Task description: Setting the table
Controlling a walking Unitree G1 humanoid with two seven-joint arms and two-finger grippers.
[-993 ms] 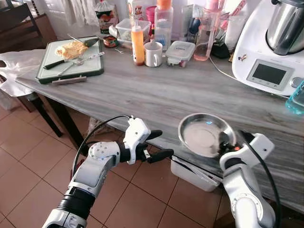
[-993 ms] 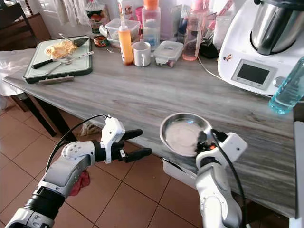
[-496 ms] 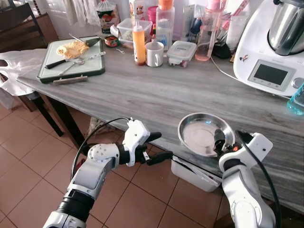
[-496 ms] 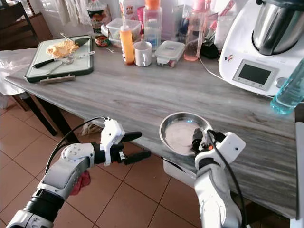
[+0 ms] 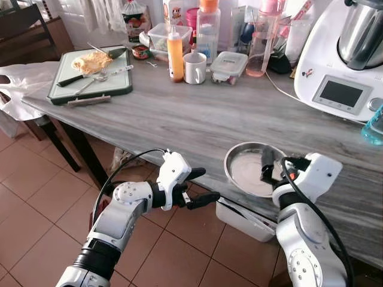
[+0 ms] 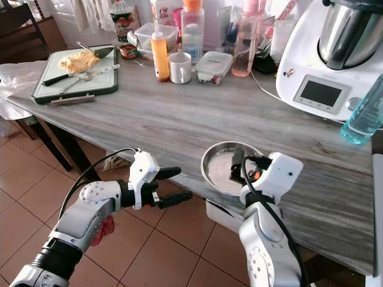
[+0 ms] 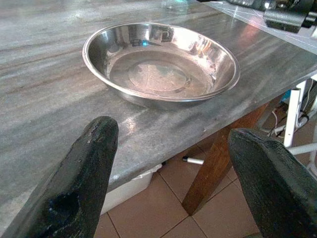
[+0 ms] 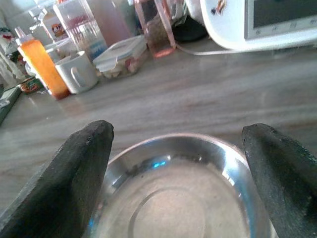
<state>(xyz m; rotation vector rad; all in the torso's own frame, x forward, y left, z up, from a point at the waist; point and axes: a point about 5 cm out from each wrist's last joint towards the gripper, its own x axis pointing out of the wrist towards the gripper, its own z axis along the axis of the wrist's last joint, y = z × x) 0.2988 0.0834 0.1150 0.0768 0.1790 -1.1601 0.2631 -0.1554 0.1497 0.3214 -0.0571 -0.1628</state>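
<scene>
Sitting near the front edge of the grey wood-grain table [image 5: 197,119], the shallow steel bowl [image 5: 252,169] lies directly below the right gripper [image 8: 181,153], whose two black fingers [image 8: 74,178] are spread wide, one to either side of the bowl's rim as the right wrist view looks down past them; they appear to hover over the bowl without touching it, though the head views do not settle that. The bowl stands upright and holds nothing. Off the table's edge and over the tiled floor [image 5: 36,203], the left gripper [image 5: 194,186] points towards the bowl, its jaws also apart and holding nothing; in the left wrist view the bowl [image 7: 161,64] sits ahead of and between the two fingertips [image 7: 74,183], well beyond them, with the table's edge between. Past the right gripper's fingertips, at the far side of the table, stand an orange squeeze bottle [image 8: 42,64], a white mug [image 8: 79,73] and a lidded clear container [image 8: 121,57], with a white kitchen machine [image 5: 341,57] further along. A green cutting board [image 5: 90,75] carrying food, a knife and a fork lies at the far end of the table.
</scene>
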